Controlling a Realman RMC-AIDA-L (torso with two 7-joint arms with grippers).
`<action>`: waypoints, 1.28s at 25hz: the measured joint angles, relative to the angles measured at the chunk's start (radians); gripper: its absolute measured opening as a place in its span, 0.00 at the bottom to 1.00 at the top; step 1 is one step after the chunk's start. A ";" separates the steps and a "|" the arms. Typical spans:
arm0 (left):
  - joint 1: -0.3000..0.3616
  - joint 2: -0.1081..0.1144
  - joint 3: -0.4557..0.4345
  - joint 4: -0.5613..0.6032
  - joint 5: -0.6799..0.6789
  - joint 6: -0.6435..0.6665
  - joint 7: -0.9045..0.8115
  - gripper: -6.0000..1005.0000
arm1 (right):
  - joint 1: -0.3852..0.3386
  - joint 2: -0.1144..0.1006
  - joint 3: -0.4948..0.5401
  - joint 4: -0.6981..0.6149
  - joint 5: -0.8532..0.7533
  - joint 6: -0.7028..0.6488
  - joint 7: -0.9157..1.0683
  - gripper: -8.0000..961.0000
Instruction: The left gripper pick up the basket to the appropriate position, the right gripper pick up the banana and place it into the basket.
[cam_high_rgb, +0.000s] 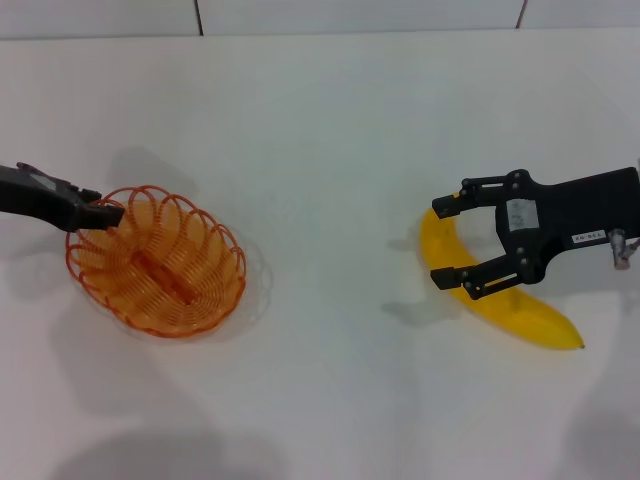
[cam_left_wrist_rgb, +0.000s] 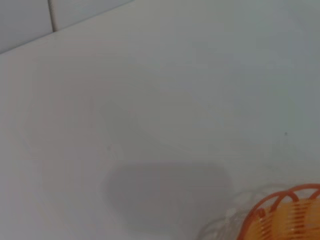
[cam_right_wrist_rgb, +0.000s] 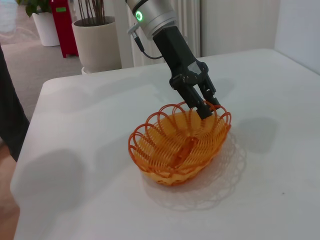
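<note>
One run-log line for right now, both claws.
left claw: closing on basket rim, basket on table | right claw: open, astride banana | banana: on table, not in basket

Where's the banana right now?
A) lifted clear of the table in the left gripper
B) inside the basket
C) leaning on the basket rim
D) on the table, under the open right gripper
D: the banana lies on the table, with the right gripper open above it, far from the basket.
</note>
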 joint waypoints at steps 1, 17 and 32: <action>0.000 0.000 0.000 0.000 0.000 0.000 0.000 0.55 | 0.000 0.000 0.000 0.000 0.000 0.000 0.000 0.94; -0.025 -0.003 0.000 -0.051 0.037 -0.040 0.003 0.38 | 0.003 -0.001 0.000 0.000 0.000 -0.004 0.001 0.94; -0.023 -0.003 -0.002 -0.031 0.032 -0.022 0.022 0.13 | -0.002 -0.002 0.000 0.000 0.000 0.000 0.002 0.94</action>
